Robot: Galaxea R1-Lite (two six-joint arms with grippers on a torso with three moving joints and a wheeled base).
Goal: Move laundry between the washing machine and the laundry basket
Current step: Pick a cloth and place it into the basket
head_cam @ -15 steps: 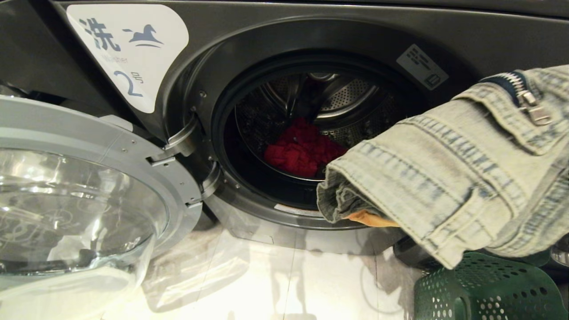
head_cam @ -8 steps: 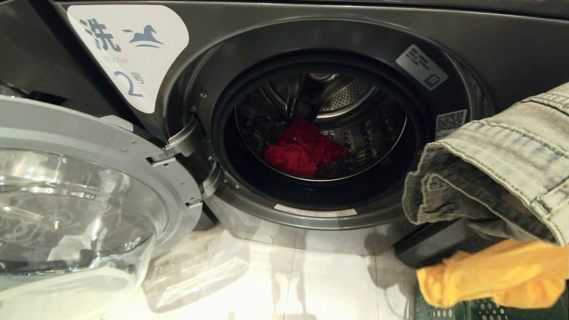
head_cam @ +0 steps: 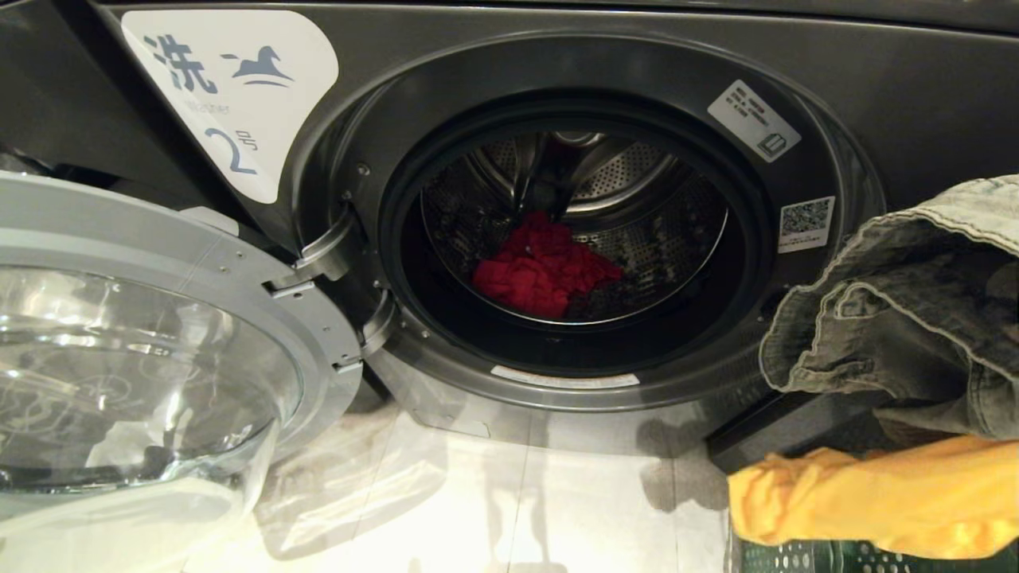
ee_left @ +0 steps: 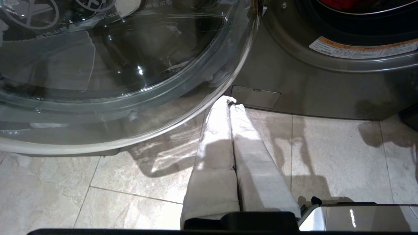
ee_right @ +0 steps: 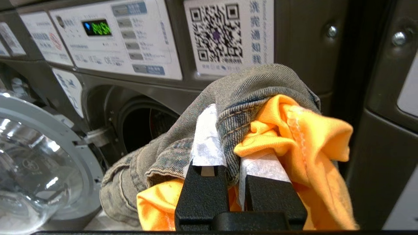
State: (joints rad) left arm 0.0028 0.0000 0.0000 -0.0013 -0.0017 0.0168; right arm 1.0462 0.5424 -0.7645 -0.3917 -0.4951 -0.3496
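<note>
Right hand point(ee_right: 233, 156) is clamped narrow on a bundle: faded grey-blue denim garment point(ee_right: 183, 143) plus bright orange cloth point(ee_right: 303, 140), both pinched between its white-padded fingers point(ee_right: 207, 140). In the head view the bundle hangs at the right edge, to the right of the open drum mouth of the dark grey front-loading washing machine point(head_cam: 915, 87), denim point(head_cam: 892, 318) on top, orange cloth point(head_cam: 876, 497) drooping just above the rim of the green perforated plastic laundry basket point(head_cam: 796, 555). Crumpled red garment point(head_cam: 545, 274) lies on the drum floor. Round glass door point(head_cam: 151, 366) is swung open to the left. Left hand point(ee_left: 230, 104) is pressed fully closed, empty, low over the pale tiled floor point(ee_left: 130, 186) beside the door.
</note>
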